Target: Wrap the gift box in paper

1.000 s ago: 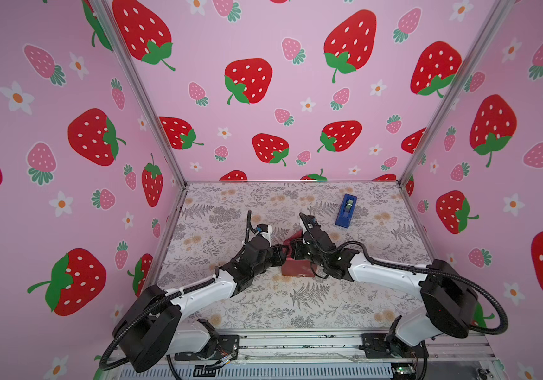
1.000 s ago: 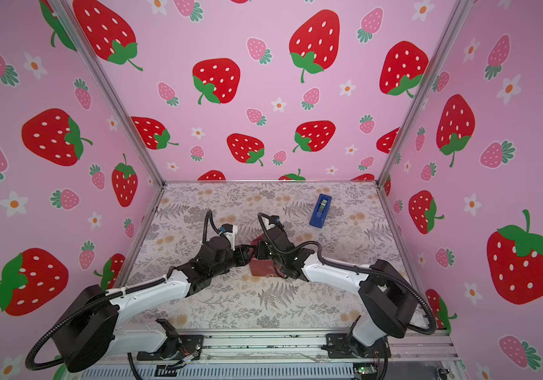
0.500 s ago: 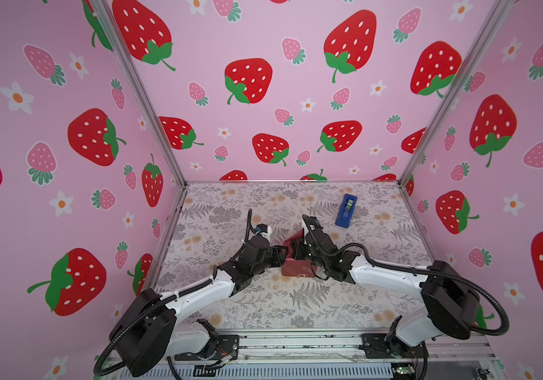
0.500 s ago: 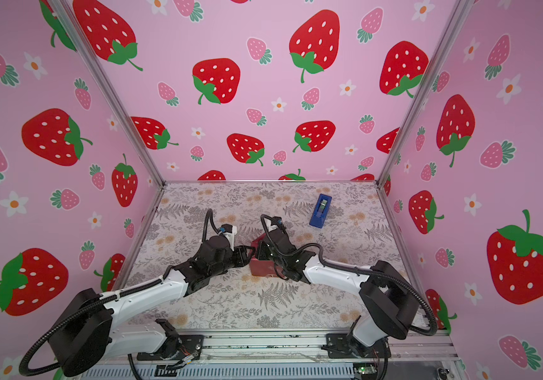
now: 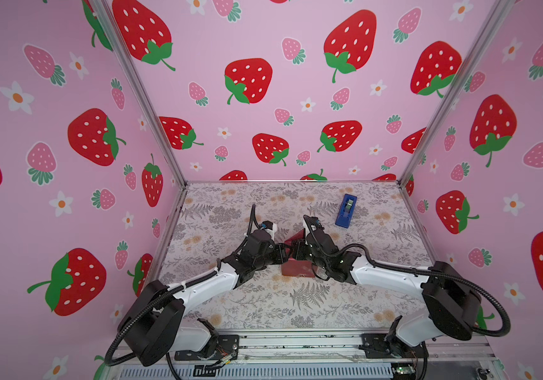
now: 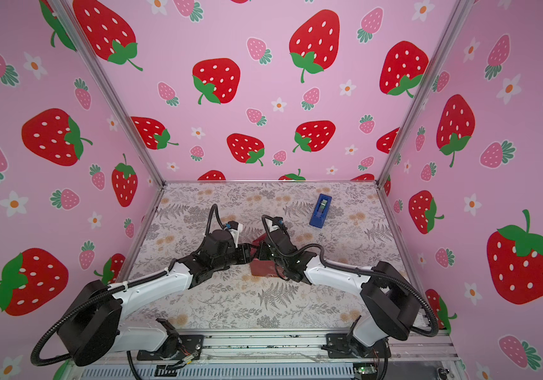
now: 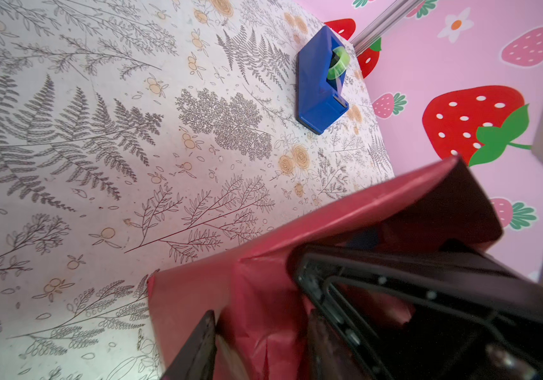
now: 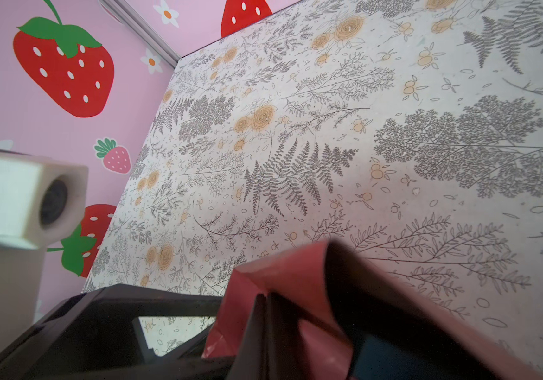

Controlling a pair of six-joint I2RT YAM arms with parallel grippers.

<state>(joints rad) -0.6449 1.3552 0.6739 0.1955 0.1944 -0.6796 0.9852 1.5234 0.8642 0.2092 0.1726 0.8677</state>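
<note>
The box (image 8: 392,358) sits mid-surface, almost wholly swathed in the paper (image 5: 296,271). Only a dark blue patch of it shows through an open fold in the right wrist view. A paper flap stands up behind it. Both arms stretch low from the near rail, elbows out, and meet over the parcel's top. The right end effector (image 5: 297,251) is clenched, tips sunk among the folds. The left end effector (image 5: 284,256) straddles a fold; whether it grips I cannot tell. The surface (image 5: 263,306) has a fern-and-flower print. A blue dispenser (image 5: 346,210) lies well apart, far right. Pink strawberry walls (image 5: 263,98) enclose three sides.
</note>
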